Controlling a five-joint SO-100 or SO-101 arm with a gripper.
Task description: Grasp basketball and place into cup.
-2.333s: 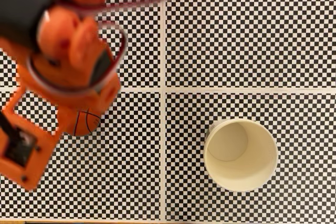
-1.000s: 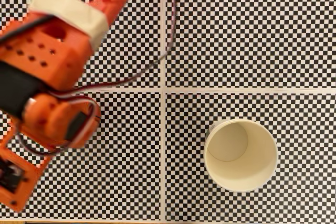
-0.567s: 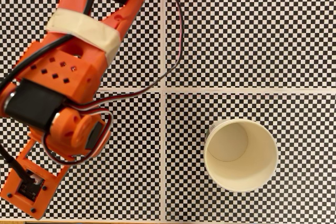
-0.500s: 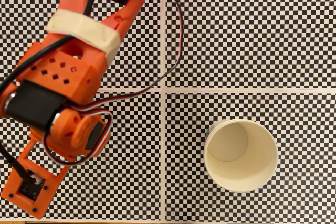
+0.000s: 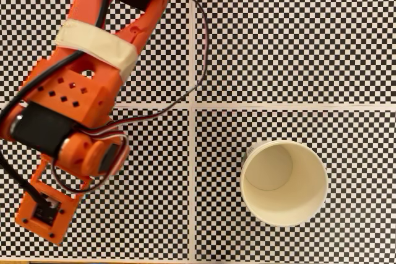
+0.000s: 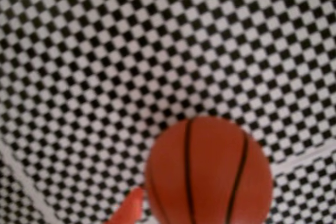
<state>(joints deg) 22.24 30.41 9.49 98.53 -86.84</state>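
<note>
The basketball (image 6: 209,174), orange with thin black seams, fills the bottom centre of the wrist view, close to the camera, with checkered table behind it. One orange fingertip (image 6: 127,211) shows at the ball's lower left, at its edge. Both jaws are not seen together, so I cannot tell how they stand. In the fixed view my orange arm (image 5: 68,100) reaches down the left side and hides the ball beneath it. The cream paper cup (image 5: 283,182) stands upright and empty at the lower right, well apart from the arm.
The table is a black-and-white checkered mat (image 5: 297,35) crossed by pale lines (image 5: 193,60). Dark cables (image 5: 201,47) loop off the arm toward the centre line. A wooden edge (image 5: 124,261) runs along the bottom of the fixed view.
The arm swung over the ball, covering it in the fixed view, then sank lower and shifted slightly. The cup has not moved.
</note>
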